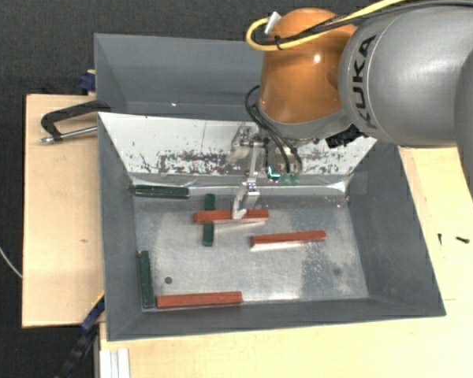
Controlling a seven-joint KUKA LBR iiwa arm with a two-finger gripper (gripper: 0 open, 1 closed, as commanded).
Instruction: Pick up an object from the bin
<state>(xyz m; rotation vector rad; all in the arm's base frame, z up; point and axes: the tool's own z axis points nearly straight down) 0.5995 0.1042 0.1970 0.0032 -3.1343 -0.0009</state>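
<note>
The end effector is over a red bar in the middle of the bin, beside a green bar. Whether it is open or closed cannot be told.

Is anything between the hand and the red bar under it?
Nothing visible. The hand hangs just over the red bar. A green bar crosses that bar near its left end, beside the hand, not under it.

Object: I see a flat red rectangular bar.
Pose: lying flat, running left to right.
Place: middle of the grey metal bin floor, below the gripper.
Contact: left end crosses a short dark green bar.
</note>
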